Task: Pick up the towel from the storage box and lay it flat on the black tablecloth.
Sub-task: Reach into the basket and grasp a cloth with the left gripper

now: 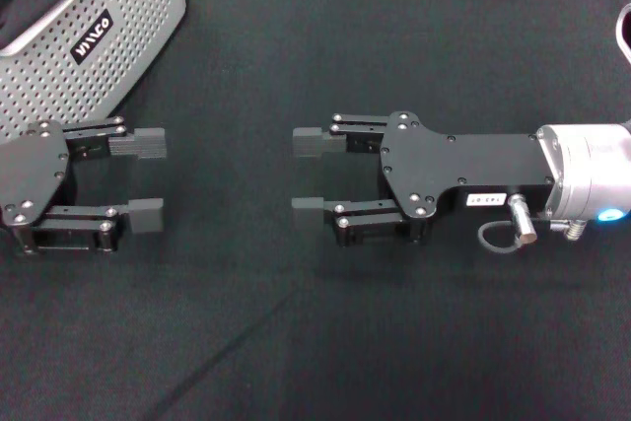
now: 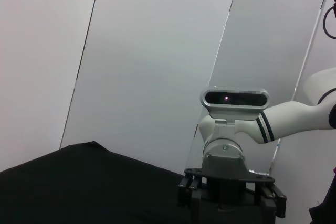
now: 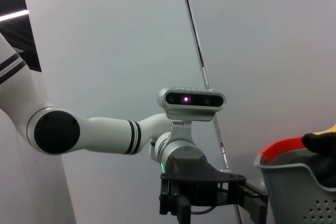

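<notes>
Landmark: I am placing everything against the storage box [image 1: 84,32], the pale perforated basket with the black label, which is sitting at the far left corner of the black tablecloth [image 1: 325,342].

Left gripper: my left gripper [image 1: 140,179] is hovering just in front of the storage box, near its front wall, over the cloth. Its two fingers are standing wide apart and are holding nothing.

Right gripper: my right gripper [image 1: 308,175] is hovering well to the right of the storage box, over the middle of the cloth, pointing back toward the left gripper. Its fingers are spread wide too, with nothing between them.

Facing: the two sets of fingertips are pointing at each other with bare cloth lying between them.

Towel: I am not seeing it clearly. The head view is showing only a dark shadowed patch inside the storage box, and the right wrist view is showing dark material [image 3: 310,163] bulging above the box rim; whether that is the towel I cannot tell.

Tablecloth: it is lying flat under both grippers, with nothing resting on it in front of the storage box.

Wrist views: each is looking across at the other arm.
</notes>
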Robot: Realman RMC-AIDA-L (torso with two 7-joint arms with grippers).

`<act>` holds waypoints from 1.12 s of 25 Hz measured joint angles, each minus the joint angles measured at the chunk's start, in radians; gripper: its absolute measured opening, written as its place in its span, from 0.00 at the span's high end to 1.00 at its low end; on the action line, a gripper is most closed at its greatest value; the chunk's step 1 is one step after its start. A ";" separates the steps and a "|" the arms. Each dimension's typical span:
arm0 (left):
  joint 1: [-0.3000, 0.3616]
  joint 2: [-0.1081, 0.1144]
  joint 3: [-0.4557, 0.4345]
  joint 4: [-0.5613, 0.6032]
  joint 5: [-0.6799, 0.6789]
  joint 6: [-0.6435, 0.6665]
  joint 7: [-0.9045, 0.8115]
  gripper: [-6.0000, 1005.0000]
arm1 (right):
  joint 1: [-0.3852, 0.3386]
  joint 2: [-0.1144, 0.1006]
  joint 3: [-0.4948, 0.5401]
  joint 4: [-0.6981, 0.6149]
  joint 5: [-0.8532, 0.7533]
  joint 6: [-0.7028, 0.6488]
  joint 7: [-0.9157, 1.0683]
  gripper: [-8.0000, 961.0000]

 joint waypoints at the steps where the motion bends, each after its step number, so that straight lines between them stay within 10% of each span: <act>1: -0.001 0.000 0.000 0.000 0.000 -0.001 0.000 0.19 | 0.000 0.000 0.000 0.000 0.000 0.000 0.000 0.26; 11: 0.000 -0.004 -0.012 -0.001 -0.004 -0.012 -0.002 0.21 | -0.001 0.000 0.001 0.005 0.000 0.001 -0.014 0.26; 16: -0.012 -0.049 -0.160 0.064 -0.007 -0.016 -0.130 0.23 | -0.002 -0.002 0.010 0.014 0.001 0.049 -0.031 0.26; 22: 0.007 -0.181 -0.221 0.574 0.038 -0.100 -0.339 0.24 | -0.042 -0.007 0.091 0.038 0.002 0.081 -0.059 0.26; 28: 0.032 -0.233 -0.183 1.040 0.181 -0.238 -0.546 0.25 | -0.093 -0.009 0.152 0.046 0.002 0.087 -0.078 0.26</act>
